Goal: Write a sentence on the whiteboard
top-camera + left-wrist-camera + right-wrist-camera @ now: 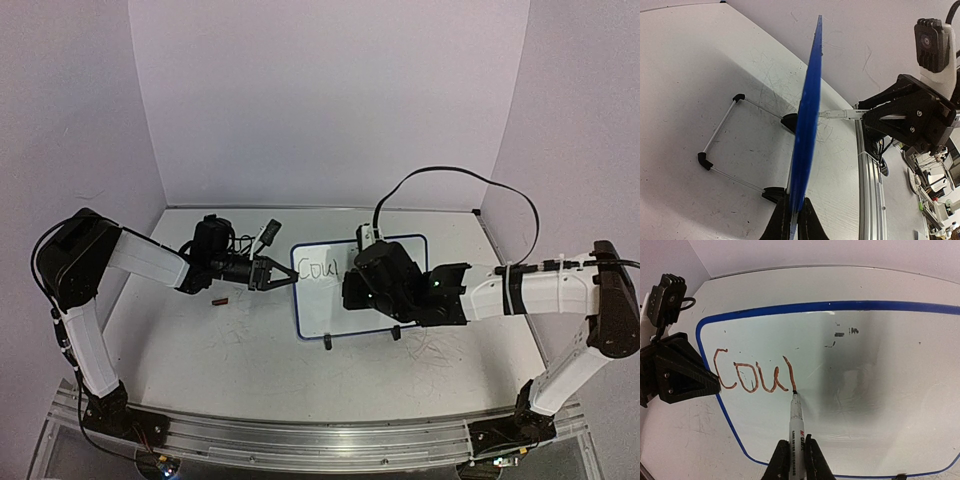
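Observation:
The whiteboard (318,310), white with a thin blue frame, stands tilted on two black feet mid-table. My left gripper (285,278) is shut on its left edge; the left wrist view shows the blue edge (807,115) running up from between my left gripper (794,212). In my right gripper (794,450), which is shut, a white marker (796,425) points away with its tip touching the whiteboard (880,390). The sentence (755,376) reads "Cou" in reddish-brown, followed by one slanted stroke that ends at the tip. From above, the right gripper is hidden under its wrist, over the board's middle.
A small red-brown cap (220,299) lies on the table left of the board. The board's wire stand (720,131) reaches out behind it. An aluminium rail (320,440) runs along the near edge. Walls close in the back and both sides.

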{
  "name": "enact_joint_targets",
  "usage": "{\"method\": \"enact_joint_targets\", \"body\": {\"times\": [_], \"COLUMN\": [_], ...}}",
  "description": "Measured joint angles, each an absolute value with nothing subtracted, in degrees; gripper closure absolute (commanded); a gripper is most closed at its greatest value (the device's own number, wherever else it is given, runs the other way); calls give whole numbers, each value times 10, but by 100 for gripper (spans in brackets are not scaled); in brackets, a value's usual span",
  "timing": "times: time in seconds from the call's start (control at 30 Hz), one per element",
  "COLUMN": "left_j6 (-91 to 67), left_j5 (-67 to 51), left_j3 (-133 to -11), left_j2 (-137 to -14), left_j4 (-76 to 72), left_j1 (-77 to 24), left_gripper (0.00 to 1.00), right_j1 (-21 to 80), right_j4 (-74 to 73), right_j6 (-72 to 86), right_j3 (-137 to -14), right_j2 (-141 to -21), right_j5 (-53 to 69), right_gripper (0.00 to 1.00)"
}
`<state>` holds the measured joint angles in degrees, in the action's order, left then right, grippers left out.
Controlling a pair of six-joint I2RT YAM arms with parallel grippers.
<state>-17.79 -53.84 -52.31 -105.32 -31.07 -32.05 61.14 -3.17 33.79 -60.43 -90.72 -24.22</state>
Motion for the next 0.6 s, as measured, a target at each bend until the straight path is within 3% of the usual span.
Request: {"method": "enact_joint_targets", "body": {"times": [0.6], "left_j6": [-178], "left_j5": [-538], "left_j3": [-523], "left_j2": [-1053], "left_j4": [-311], "left_j1": [-321], "left_gripper": [100], "right_j1": [600], "right_j4": [-39], "right_j6": [311], "right_j3": [-625], "right_j2": [-907], "right_j5": [-243], "right_gripper": [100]}}
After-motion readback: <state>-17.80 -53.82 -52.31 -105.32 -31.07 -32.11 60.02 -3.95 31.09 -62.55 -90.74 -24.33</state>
